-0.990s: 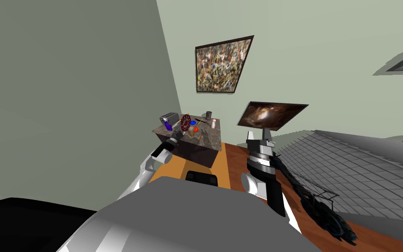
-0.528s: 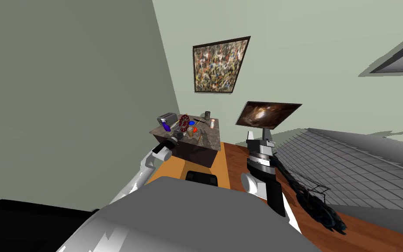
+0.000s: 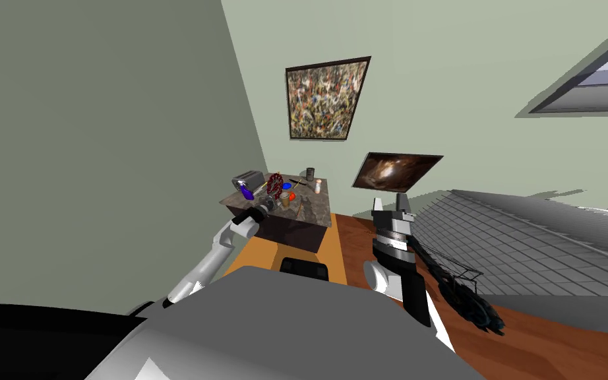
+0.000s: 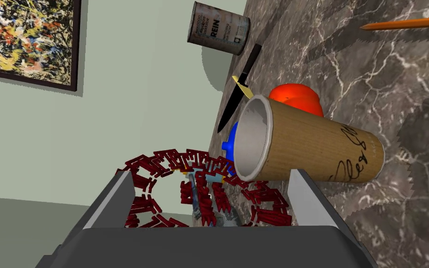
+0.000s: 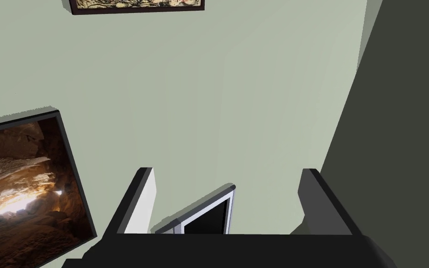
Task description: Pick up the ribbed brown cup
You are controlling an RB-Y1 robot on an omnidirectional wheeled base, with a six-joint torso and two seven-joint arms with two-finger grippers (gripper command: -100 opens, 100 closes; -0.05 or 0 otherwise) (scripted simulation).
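cup (image 4: 306,144) stands on the marbled surface (image 4: 395,70) just ahead of the left tool (image 4: 211,177), spread wide and empty to slip round it. right tool (image 5: 226,170) idles open too.

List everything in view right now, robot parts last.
ribbed brown cup: 1, brown, white inside, on the marble table just ahead of left gripper
marble table: 1, dark grey, veined, below the painting
ring of small blocks: 1, dark red, ahead of left gripper, beside cup
round object: 1, orange-red, behind cup
blue object: 1, mostly hidden by cup
knife: 1, black, yellow mark, beyond cup
can: 1, grey, labelled, table's far edge
stick: 1, orange, thin, on table
toaster: 1, grey, table's left end
painting: 1, speckled, dark frame, above table
screen: 1, brown image, right of table
left gripper: open, cup not gripped
right gripper: open, raised, right of table
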